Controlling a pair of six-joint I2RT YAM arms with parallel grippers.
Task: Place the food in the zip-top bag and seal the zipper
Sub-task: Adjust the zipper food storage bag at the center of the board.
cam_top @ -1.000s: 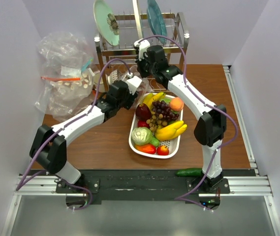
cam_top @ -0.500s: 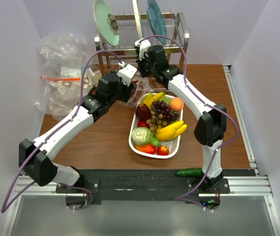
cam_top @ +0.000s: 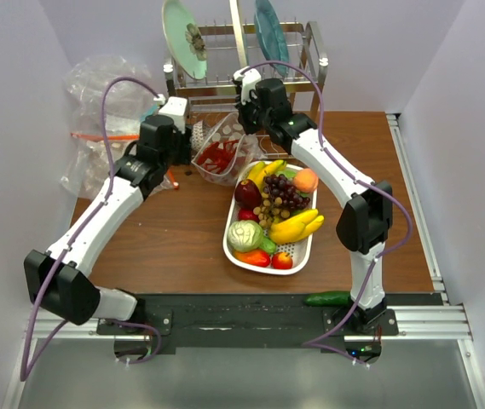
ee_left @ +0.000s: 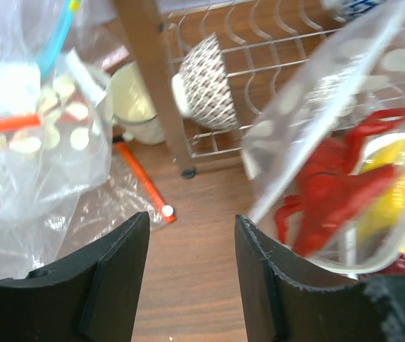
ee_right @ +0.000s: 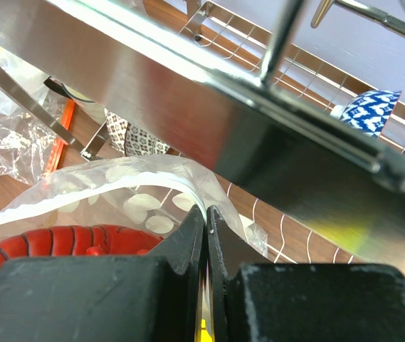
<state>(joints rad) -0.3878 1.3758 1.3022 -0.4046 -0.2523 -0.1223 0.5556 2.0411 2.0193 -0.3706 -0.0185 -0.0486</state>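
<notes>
Claws differ: left claw [ee_left: 188, 246] is part open, empty, beside the zip-top bag [cam_top: 232, 141] holding the red lobster [cam_top: 215, 158]; right claw [ee_right: 206, 222] pinches its rim. Held by one pinch, the mouth could sag and spill onto the tabletop [cam_top: 165, 239].

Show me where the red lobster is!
In the top view, the red lobster lies inside the dotted zip-top bag at the back of the table, between the dish rack and the white tray. The right gripper pinches the bag's edge.

You see the zip-top bag [cam_top: 225, 135] at 11 o'clock of the white tray [cam_top: 227, 243] — red lobster [cam_top: 216, 158] inside, right gripper [cam_top: 244, 118] at its far edge.
</notes>
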